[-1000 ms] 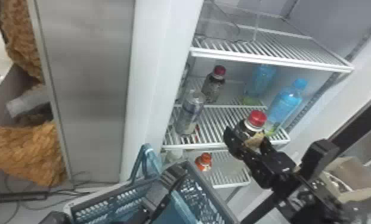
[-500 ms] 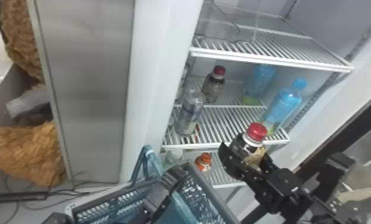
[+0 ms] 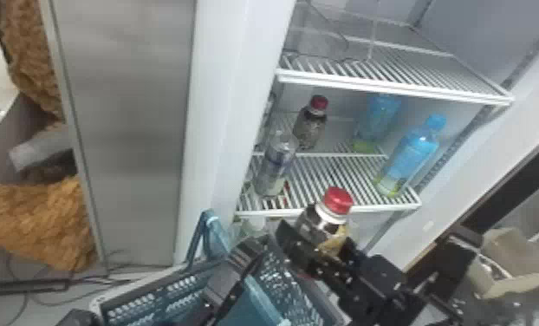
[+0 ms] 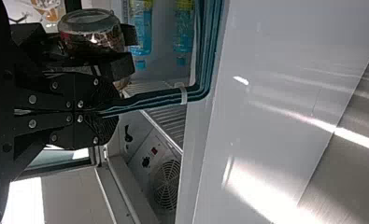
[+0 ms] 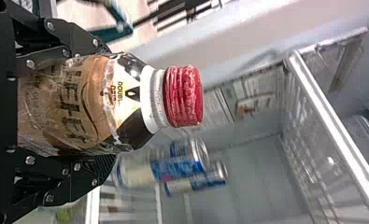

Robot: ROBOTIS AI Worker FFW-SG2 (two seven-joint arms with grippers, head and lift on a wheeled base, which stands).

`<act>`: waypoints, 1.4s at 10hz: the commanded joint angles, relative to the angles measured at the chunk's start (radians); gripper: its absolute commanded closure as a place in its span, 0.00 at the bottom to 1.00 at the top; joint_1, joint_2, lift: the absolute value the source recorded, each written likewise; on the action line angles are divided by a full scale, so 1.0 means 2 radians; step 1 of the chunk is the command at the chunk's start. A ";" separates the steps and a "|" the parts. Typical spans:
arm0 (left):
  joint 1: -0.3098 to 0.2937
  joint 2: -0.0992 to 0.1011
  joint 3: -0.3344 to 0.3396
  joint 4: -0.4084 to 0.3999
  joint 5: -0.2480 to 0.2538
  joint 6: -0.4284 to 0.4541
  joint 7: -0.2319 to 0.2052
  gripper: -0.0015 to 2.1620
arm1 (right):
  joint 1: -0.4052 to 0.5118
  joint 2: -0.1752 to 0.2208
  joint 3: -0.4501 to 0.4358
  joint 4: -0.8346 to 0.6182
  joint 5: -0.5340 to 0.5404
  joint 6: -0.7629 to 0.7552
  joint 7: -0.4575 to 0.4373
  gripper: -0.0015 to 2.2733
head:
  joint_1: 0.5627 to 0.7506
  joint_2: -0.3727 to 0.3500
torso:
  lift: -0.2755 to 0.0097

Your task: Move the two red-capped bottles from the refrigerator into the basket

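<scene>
Before the shelf edge (image 3: 368, 209), right jaws hold a bottle (image 3: 324, 222).

Ribbed, glossy red plastic is noted on the cap (image 5: 183, 95); its bottle (image 5: 65, 107) is covered in shiny, wrinkled film. The basket (image 3: 151, 303) is formed in perforated teal plastic. A brushed-metal finish is recorded on the tall panel (image 3: 130, 130), a smooth, glossy white one on the refrigerator frame (image 4: 275, 70). The blue bottle (image 3: 416, 151) is made of translucent plastic. The box (image 3: 511, 255) is judged matt cardboard. Rough, shaggy cloth is probably seen in the brown heap (image 3: 39, 221), shown poorly.
</scene>
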 commanded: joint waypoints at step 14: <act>-0.005 -0.001 0.004 0.001 0.003 -0.009 0.000 0.56 | -0.022 0.000 -0.020 0.041 -0.037 -0.030 0.016 0.07 | 0.70 0.03 | 0.97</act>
